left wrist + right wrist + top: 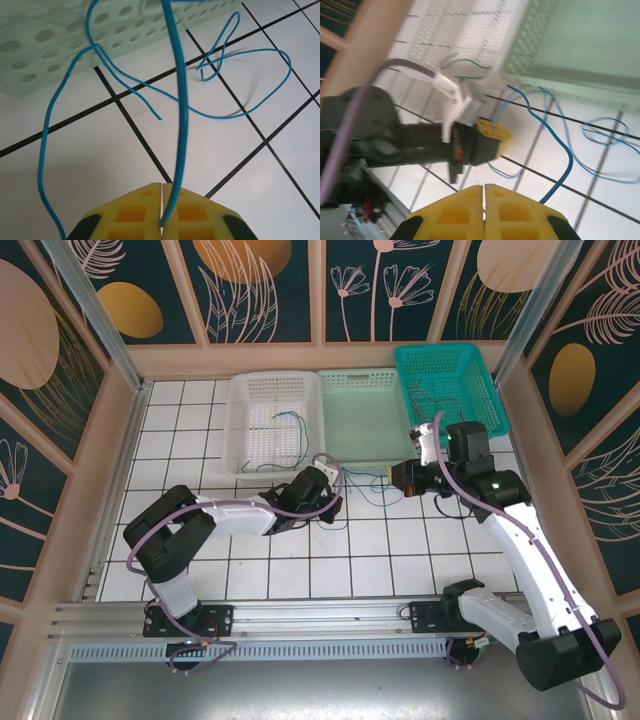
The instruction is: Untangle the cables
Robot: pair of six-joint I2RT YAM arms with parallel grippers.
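A thin blue cable (372, 480) lies in loops on the white tiles between my two grippers, in front of the pale green basket. My left gripper (162, 186) is shut on this blue cable (180, 100), which comes out of the seam between the yellow fingers and runs up out of the picture. My right gripper (484, 187) has its jaws pressed together. The blue cable (565, 150) runs from a free end in the air and vanishes under its right finger. From above, the left gripper (338, 505) and right gripper (403, 478) stand about one tile apart.
Three baskets line the back: a white one (245, 390) holding a thin green-blue cable (290, 425), a pale green one (365, 415), and a teal one (400, 360) with dark cables (440, 400). Wooden walls close in both sides.
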